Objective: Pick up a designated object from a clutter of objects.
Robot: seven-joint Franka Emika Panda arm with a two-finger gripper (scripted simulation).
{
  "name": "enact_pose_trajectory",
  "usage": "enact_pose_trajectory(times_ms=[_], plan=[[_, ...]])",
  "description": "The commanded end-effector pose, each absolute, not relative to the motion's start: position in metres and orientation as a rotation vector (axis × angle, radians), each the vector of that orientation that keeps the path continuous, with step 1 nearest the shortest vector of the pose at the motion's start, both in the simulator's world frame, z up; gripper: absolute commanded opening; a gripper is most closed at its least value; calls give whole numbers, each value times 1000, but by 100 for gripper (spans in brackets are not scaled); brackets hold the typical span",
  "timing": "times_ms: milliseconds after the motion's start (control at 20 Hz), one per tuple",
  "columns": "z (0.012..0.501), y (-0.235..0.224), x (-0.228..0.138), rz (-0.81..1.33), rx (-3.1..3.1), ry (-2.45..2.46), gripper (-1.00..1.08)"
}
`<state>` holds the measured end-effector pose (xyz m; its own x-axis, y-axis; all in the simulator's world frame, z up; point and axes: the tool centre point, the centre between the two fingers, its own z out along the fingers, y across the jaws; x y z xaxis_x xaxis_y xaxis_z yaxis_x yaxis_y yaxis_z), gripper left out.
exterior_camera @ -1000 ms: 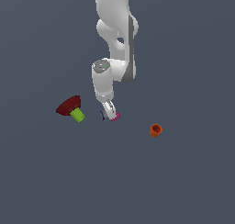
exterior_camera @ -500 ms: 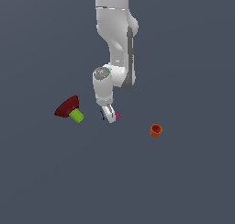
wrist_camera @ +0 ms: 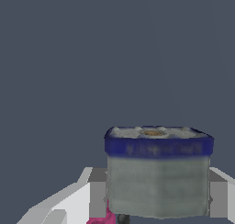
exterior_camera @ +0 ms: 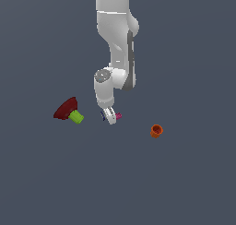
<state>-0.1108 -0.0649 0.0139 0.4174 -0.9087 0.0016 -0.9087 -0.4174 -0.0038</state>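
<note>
Our two-fingered white pincer (exterior_camera: 110,117) sits low over the flat grey floor (exterior_camera: 184,182), and in the wrist view its pale fingers (wrist_camera: 69,202) stand on either side of the small grey block with a dark navy-blue band round its top (wrist_camera: 158,172). Whether they press on it or only flank it, we cannot tell. In the exterior view only a sliver of navy (exterior_camera: 103,115) shows at the pincer's edge, on the exterior view's left.

Against the pictures from a second and half a second ago, we see little change: the white arm (exterior_camera: 115,44) has stayed over the same spot with its wrist perhaps slightly lower, and the bowl and cylinder have shifted slightly to the exterior view's left.

We count one of each thing: one grey-and-navy block, one small pink studded brick (exterior_camera: 119,115) just beside the pincer on the exterior view's right, one maroon bowl tipped on its side (exterior_camera: 64,109), one short lime-green cylinder (exterior_camera: 76,116) touching the bowl, and one little orange cup (exterior_camera: 156,131).

The bowl and cylinder lie well apart from the pincer on the exterior view's left, and the cup well apart on the right. The pink brick is the only close neighbour. The floor runs bare to every edge of the exterior view.
</note>
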Motion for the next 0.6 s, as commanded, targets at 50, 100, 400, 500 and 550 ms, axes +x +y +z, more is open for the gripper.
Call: enact_pose_trajectory(times_ms=[50, 100, 400, 500, 550], plan=[[12, -64, -112, 1, -2646, 1693, -100], [12, -64, -112, 1, -2646, 1693, -100], [16, -64, -110, -7, -2642, 1694, -100], [20, -63, -109, -7, -2642, 1694, -100], [22, -62, -108, -7, -2642, 1694, -100]])
